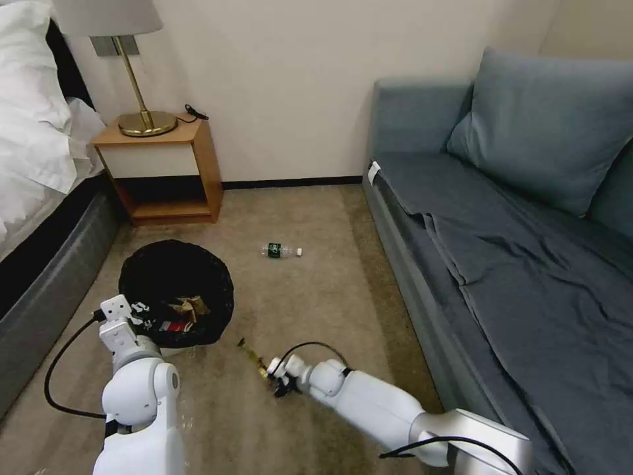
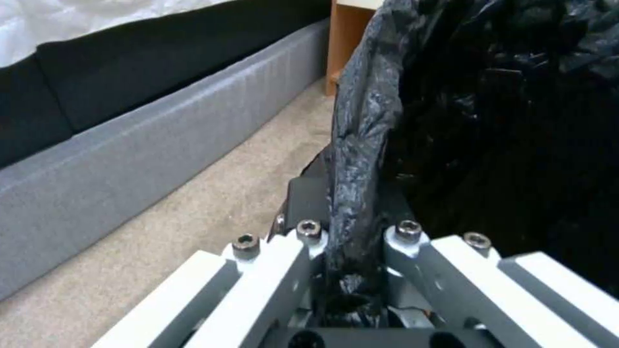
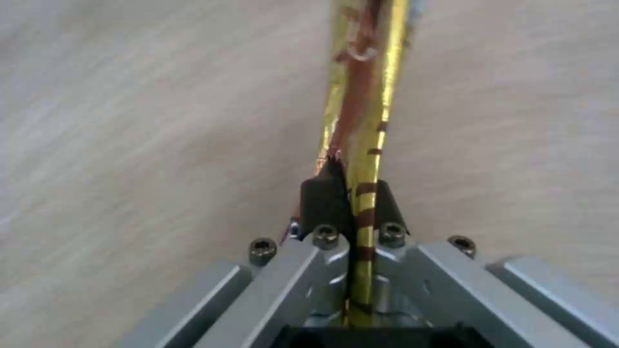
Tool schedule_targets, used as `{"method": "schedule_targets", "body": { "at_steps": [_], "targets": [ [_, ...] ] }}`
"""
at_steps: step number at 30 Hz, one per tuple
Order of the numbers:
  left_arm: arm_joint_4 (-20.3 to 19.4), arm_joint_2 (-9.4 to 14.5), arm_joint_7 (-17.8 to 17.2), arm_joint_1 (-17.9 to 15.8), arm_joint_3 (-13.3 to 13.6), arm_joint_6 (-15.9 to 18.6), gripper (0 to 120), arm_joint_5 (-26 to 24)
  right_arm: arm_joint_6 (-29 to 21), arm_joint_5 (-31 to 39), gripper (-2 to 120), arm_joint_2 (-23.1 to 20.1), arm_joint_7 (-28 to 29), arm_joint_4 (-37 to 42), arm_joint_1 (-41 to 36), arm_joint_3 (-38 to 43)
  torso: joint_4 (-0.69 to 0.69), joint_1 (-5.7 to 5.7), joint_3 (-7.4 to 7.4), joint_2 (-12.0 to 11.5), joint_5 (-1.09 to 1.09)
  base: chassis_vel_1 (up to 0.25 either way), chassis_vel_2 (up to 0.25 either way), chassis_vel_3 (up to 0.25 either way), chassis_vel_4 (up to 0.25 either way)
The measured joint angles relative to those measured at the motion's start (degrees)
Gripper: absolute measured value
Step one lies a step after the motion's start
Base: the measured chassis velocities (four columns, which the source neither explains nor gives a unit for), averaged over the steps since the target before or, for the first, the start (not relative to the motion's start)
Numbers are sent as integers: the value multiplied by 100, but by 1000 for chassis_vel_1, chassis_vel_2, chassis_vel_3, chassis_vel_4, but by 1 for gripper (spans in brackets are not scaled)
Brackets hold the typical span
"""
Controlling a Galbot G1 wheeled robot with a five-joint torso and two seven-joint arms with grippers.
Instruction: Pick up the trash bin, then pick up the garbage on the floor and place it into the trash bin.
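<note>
While the right gripper [image 1: 269, 373] pinches the gold snack wrapper [image 3: 361, 121] just above the carpet [image 1: 316, 297] beside the trash bin [image 1: 177, 290], the left gripper [image 2: 348, 232] clamps the bin's black liner [image 2: 361, 121] at its rim. Inside lie a brown paper bag [image 1: 188, 307] and a red-and-white carton [image 1: 173, 326]. The clear bottle [image 1: 281, 251] lies farther out, between bin and sofa [image 1: 501, 251].

The trash bin [image 1: 176, 290], round with a crinkly black liner [image 2: 361, 125] over its rim, held brown paper [image 1: 188, 307] and a red-and-white carton [image 1: 173, 326]. A gold snack wrapper [image 3: 361, 111] was pinched edgewise above carpet. The clear green-labelled bottle [image 1: 281, 251] lay on its side near the bin.
</note>
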Motion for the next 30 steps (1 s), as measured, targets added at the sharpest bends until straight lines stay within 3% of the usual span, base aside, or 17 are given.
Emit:
{"method": "schedule_targets", "body": {
  "at_steps": [4, 6, 14, 18, 24, 30],
  "targets": [
    [16, 2, 2, 24, 30, -2, 4, -40, 197, 135, 0, 31, 53, -25, 126, 910, 1, 0, 0, 0, 1, 0, 0, 0, 0],
    [101, 2, 7, 38, 62, -42, 4, -55, 323, 560, 0, -92, 296, 356, 336, 1414, 1, 0, 0, 0, 0, 0, 0, 0, 0],
    [206, 5, 14, -5, 161, -92, 4, -56, 1184, 544, 0, 35, 884, 943, 689, 1703, 2, 0, 0, 0, 0, 0, 0, 0, 0],
    [266, 6, 16, -31, 183, -103, 4, -46, 1327, 676, 0, 123, 1185, 1247, 754, 1483, 3, 0, 0, 0, -1, 0, 0, 0, 0],
    [365, 7, 23, -92, 194, -145, 4, -36, 1300, 975, 0, 231, 1764, 2182, 790, 436, 2, 0, 0, 0, -1, 0, 0, 0, 0],
    [404, 7, 23, -84, 227, -193, 4, -1, 1141, 1063, 0, 258, 1971, 2608, 887, -148, 2, 0, 0, 0, -1, 0, 0, 0, 0]
  ]
}}
